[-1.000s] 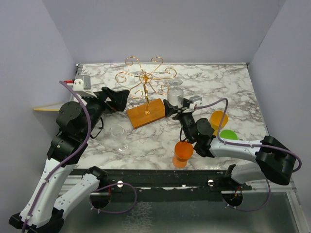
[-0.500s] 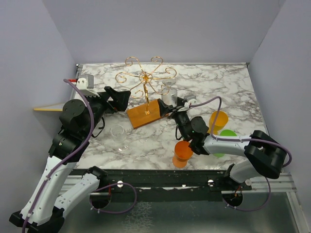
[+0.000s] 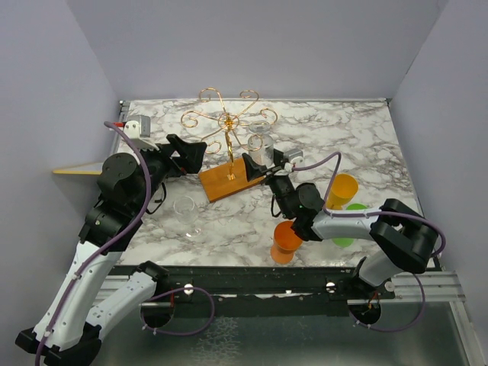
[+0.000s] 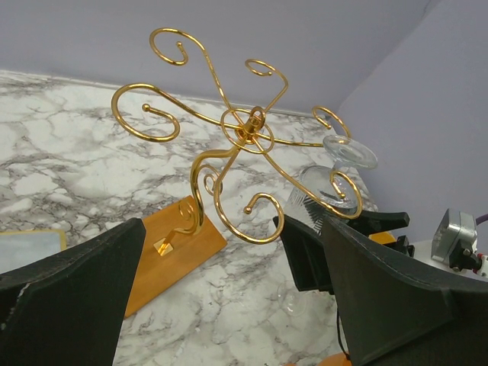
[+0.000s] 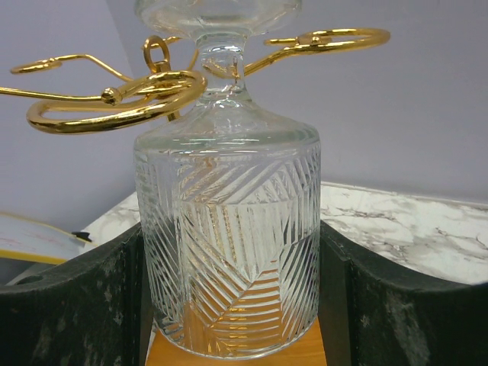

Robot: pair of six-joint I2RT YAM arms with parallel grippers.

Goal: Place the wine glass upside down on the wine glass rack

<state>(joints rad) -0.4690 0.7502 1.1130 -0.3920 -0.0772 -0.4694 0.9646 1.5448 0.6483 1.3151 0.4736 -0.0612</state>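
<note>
**Left to right:** your left gripper [image 3: 194,154] hangs with its jaws spread wide and nothing between them. It faces the rack [image 3: 228,120] from just left of the wooden base [image 3: 227,179]. Toward the near edge, a second clear glass [image 3: 187,212] stands alone on the marble table [image 3: 366,137].

At centre, the rack's gold scrolls fan out from the post. In your left wrist view they fill the frame between the two dark fingers [image 4: 69,305].

Just right of the post, the wine glass [image 3: 260,146] is upside down, foot uppermost. Its stem rises between two gold scrolls, and its ribbed bowl hangs over the right end of the base. You cannot tell whether the rim touches the wood.

Your right gripper [image 3: 265,162] pinches that bowl, with a finger [image 5: 76,305] pressed to each side in the right wrist view.

Beyond it, an orange cup [image 3: 287,238] sits near the front edge and a yellow cup [image 3: 343,188] stands farther right. A green piece [image 3: 354,211] shows partly behind the forearm.
</note>
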